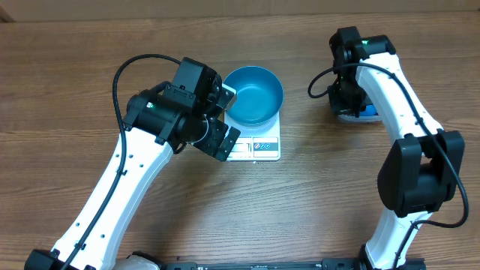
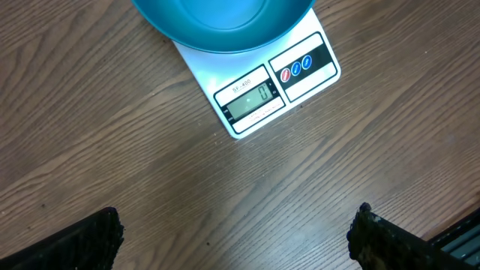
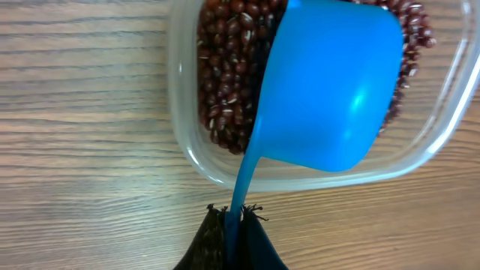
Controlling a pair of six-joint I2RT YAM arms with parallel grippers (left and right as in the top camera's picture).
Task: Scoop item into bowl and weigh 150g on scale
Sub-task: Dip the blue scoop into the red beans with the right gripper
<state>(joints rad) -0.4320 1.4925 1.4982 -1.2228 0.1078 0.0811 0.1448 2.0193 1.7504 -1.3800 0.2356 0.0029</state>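
Your right gripper (image 3: pixel 234 216): clamped on scoop (image 3: pixel 330 90) handle, over beans (image 3: pixel 223 67), right of scale (image 2: pixel 259 101) | left gripper (image 2: pixel 232 241): jaws apart, near scale | bowl (image 1: pixel 253 94): on scale

There is one blue bowl (image 1: pixel 253 94), one white scale (image 1: pixel 259 147) with three round buttons (image 2: pixel 295 69), one blue scoop (image 3: pixel 330 90), one clear tub (image 3: pixel 187 142), beans (image 3: pixel 225 67) too many to count, and two robot arms (image 1: pixel 116 187) (image 1: pixel 397 94).
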